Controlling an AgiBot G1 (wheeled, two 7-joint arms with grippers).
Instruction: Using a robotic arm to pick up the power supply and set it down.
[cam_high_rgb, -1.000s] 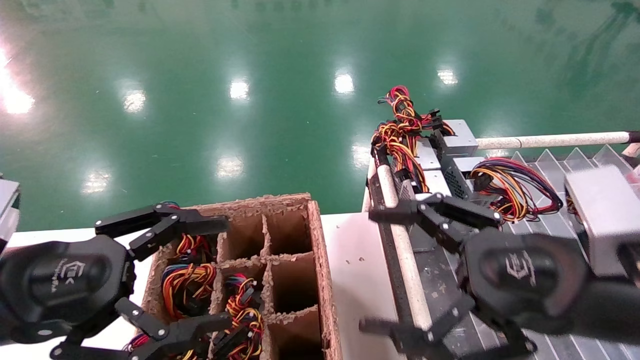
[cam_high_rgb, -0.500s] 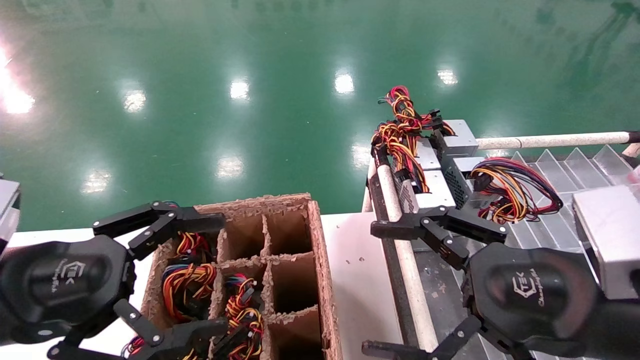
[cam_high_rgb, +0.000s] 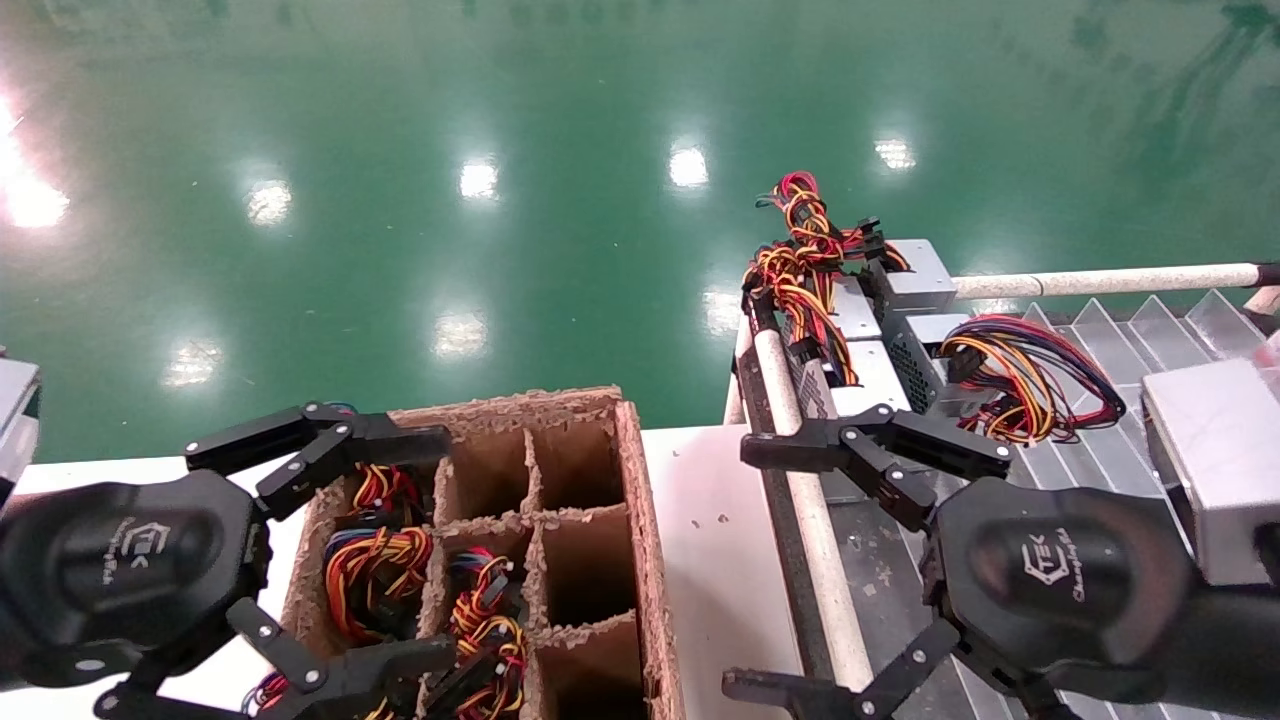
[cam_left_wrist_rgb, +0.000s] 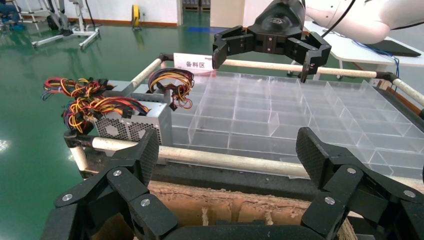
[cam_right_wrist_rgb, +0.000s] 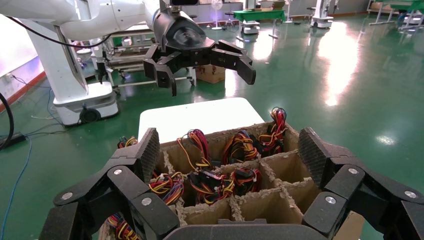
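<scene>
The power supply (cam_high_rgb: 868, 368) is a silvery-grey box at the far left corner of the rack. Its tied red, yellow and black wires (cam_high_rgb: 800, 262) spill over the rail. The left wrist view shows its perforated face (cam_left_wrist_rgb: 120, 129). My right gripper (cam_high_rgb: 738, 568) hangs open and empty over the rack's left rail, nearer to me than the power supply. It also shows far off in the left wrist view (cam_left_wrist_rgb: 265, 50). My left gripper (cam_high_rgb: 445, 548) stands open and empty above the cardboard box (cam_high_rgb: 645, 520).
A second grey box with looping purple-yellow wires (cam_high_rgb: 1020, 372) sits beside the power supply. Clear divider trays (cam_high_rgb: 1130, 330) fill the rack, edged by white pipe rails (cam_high_rgb: 805, 500). Several cardboard compartments hold wire bundles (cam_right_wrist_rgb: 200, 175); those toward the rack are bare. Green floor lies beyond.
My right gripper has drifted a little toward me and to the right, still open. The left gripper and the power supply have stayed put.
</scene>
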